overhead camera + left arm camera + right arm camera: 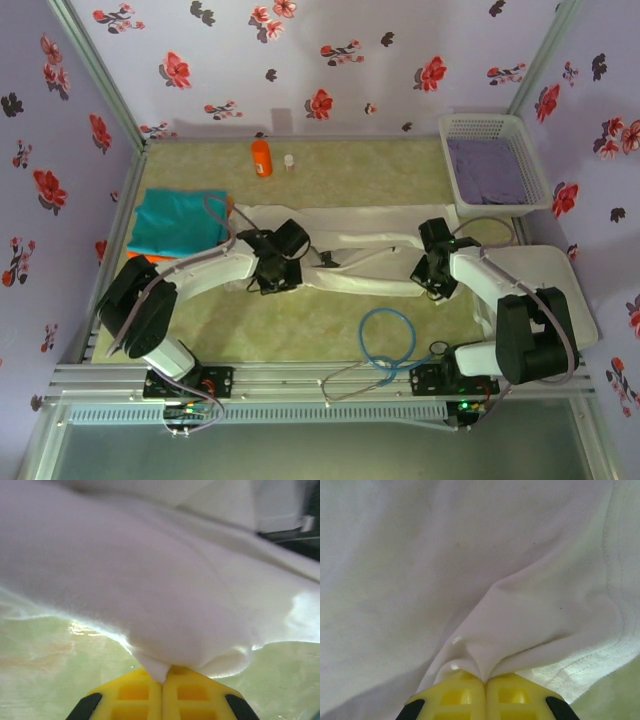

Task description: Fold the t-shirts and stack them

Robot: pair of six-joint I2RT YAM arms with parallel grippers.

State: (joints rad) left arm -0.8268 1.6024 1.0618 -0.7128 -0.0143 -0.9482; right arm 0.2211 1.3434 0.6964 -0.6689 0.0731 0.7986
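The white t-shirt (372,232) lies spread sideways across the middle of the table (300,325), a long wrinkled band running from beside the teal t-shirt (180,222) to just past the right gripper. The teal one sits folded flat against the left edge, and a sliver of orange at its near corner is probably the orange t-shirt (141,259) underneath, though too little shows to be sure. Both grippers are down on the near hem of the white tee, well apart. The left gripper (162,672) has its yellow fingers pressed together with a small tuck of white cloth caught between the tips, and the right gripper (485,677) is closed the same way on a pleat that bunches up just inside the stitched hem. The cloth looks light, limp and thin. It bends wherever it is lifted, sags between the two holds, and will drag on the table rather than slide cleanly, so a shallow pinch could slip free. It is likely best held at the hem or a seam, where doubled fabric gives the fingers more to bite, with the two holds kept wide so the edge stays taut for the fold. A basket (482,119) holding purple cloth stands at the far right corner, and an orange bottle (261,158) stands near the far edge — both clear of the shirt.
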